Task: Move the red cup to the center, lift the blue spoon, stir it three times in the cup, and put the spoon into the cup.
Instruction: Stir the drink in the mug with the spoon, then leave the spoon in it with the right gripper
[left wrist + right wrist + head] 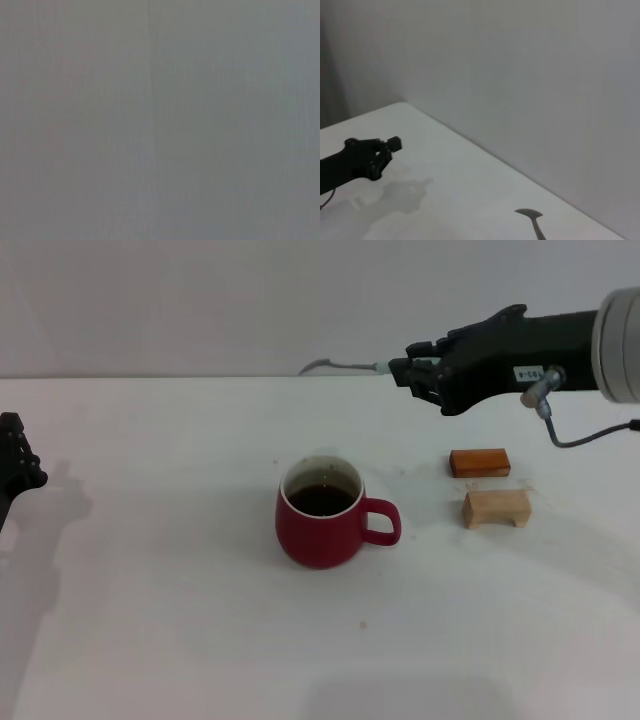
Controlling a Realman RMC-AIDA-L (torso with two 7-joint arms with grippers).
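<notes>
Your cup [320,513] was a squat, rounded dark-red mug with a white inner rim and dark liquid inside. It stood upright near the middle of the table [180,640], its loop handle pointing right.

Your spoon [345,366] was off the table, held level at the far side, beyond the cup and slightly to its right. The grey bowl end and a long length of thin handle projected left from the right gripper [410,370]. In the right wrist view the bowl [530,215] showed against the white table top.

The right gripper was clamped on the spoon's handle, raised above the far right of the table, with the arm reaching in from the right.

The left gripper [15,465] sat low at the far left edge, well apart from the cup. You could not tell from the views whether its fingers were apart or together. It also appeared in the right wrist view [367,157]. The left wrist view showed only a blank grey surface.

An orange-brown block [480,462] lay right of the cup, and a light wooden block [496,508] lay just nearer than it. Both were well clear of the handle. Nothing stood between spoon and cup.
</notes>
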